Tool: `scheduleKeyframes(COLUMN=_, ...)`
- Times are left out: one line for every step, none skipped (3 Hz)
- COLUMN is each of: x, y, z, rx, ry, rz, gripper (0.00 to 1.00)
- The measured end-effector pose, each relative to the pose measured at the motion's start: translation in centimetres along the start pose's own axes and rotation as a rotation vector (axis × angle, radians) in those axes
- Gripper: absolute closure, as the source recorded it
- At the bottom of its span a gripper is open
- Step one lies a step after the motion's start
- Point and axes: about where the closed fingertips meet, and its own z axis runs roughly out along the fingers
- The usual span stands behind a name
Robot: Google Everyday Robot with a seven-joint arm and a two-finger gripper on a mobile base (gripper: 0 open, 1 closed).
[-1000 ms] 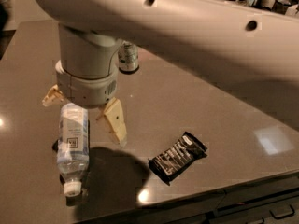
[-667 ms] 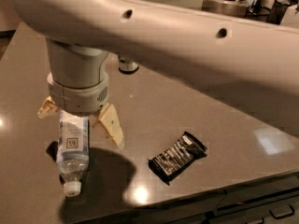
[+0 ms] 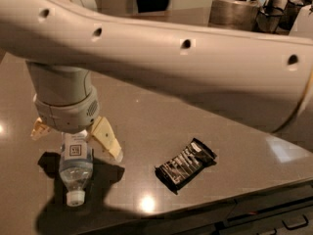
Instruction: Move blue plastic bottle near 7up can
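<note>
End effector (image 3: 73, 137) open, blue plastic bottle (image 3: 76, 168) — btwn fingers (image 3: 108, 142)

the gripper (image 3: 76, 145) hangs low over the grey table (image 3: 146, 116) at the left, its cream fingers (image 3: 105, 138) spread wide, one on each side of the blue plastic bottle (image 3: 76, 170). the bottle lies flat, white cap toward the camera, its label just below the wrist. a black snack wrapper (image 3: 186, 164) lies apart to the right. the pale arm (image 3: 186, 67) spans the upper view.
</note>
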Motion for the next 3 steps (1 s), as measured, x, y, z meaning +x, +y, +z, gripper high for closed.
scheduleKeyframes(x=-0.1, y=-0.2, z=0.8, rx=-0.033, ry=0.002, rz=-0.018, gripper=0.23)
scheduleKeyframes(x=1.3, y=-0.6, z=1.1, rx=-0.071, ry=0.002, rz=0.018, gripper=0.56)
scheduleKeyframes(x=3.1, y=-1.2, z=0.5, rx=-0.070, ry=0.005, rz=0.071, gripper=0.78)
